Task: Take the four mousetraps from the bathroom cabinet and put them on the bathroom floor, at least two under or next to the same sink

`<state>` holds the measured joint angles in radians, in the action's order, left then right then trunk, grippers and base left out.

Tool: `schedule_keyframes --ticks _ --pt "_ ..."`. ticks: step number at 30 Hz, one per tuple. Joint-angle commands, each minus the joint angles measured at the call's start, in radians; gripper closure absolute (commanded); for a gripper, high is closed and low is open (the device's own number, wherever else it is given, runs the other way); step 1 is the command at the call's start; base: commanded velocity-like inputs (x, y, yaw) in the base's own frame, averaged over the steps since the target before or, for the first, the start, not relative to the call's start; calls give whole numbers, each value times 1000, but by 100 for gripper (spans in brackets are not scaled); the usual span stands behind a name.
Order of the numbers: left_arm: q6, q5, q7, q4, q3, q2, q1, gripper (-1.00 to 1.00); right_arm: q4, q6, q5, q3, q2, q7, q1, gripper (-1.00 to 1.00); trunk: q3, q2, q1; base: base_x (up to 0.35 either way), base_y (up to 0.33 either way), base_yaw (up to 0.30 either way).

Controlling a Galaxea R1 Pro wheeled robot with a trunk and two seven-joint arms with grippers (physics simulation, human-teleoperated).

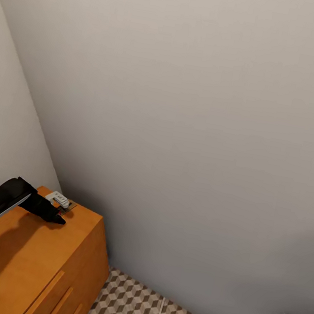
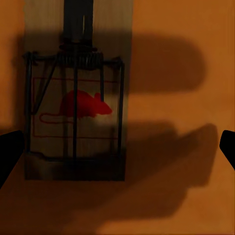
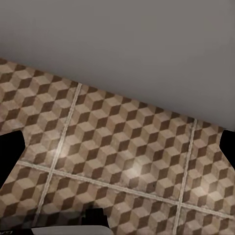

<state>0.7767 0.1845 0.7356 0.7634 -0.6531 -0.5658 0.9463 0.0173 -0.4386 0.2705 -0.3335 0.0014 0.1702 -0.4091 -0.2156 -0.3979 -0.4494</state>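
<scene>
A plain pale grey wall [image 1: 201, 108] takes up most of my head view, meeting a second wall at a corner on my left. Below it runs the bathroom floor of large square tiles printed with brown, beige and white cubes [image 1: 152, 309], split by thin pale grout lines. My right wrist view shows that floor [image 3: 122, 161] close up, where I count parts of six tiles, with the grey wall above them. The low orange-brown wooden cabinet with slim bar handles [image 1: 27, 263] stands in the corner at my lower left; I count three handles on its front in the head view. My left wrist view gives its flat top [image 2: 176, 58] as a shadowed orange surface. My left arm reaches over that top, and my black left gripper [image 1: 57, 218] points toward the far back corner. One small flat tan-wood mousetrap with dark metal wire parts [image 1: 61, 201] lies there on the cabinet top, just beyond my fingertips in the head view. Only my left wrist view shows its detail: the mousetrap [image 2: 76, 115] carries a red mouse print, a coil spring and a wire bar. My left gripper [image 2: 117, 147] is spread wide, its fingertips at either edge of the picture, holding nothing. My right gripper [image 3: 117, 147] is likewise wide apart and empty over the tiles
</scene>
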Motion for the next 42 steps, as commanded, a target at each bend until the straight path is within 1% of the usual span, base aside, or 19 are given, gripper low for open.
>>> schedule_keyframes --ticks 1,16,31,42 --pt "7 10 -4 -1 -5 -1 2 -100 0 -3 7 -9 0 3 -1 -100 -2 -2 -1 0 0 0" --pt "7 10 -4 -7 -5 1 2 -100 0 -2 8 -9 0 3 -1 -100 -3 -2 -1 0 0 0" --pt "7 10 -4 -17 -5 13 2 -100 0 -2 7 -9 0 3 -1 -100 -3 -2 -1 0 0 0" --pt "7 9 -4 -18 -5 15 1 -100 0 -2 8 -9 0 3 -1 -100 -3 -2 -1 0 0 0"
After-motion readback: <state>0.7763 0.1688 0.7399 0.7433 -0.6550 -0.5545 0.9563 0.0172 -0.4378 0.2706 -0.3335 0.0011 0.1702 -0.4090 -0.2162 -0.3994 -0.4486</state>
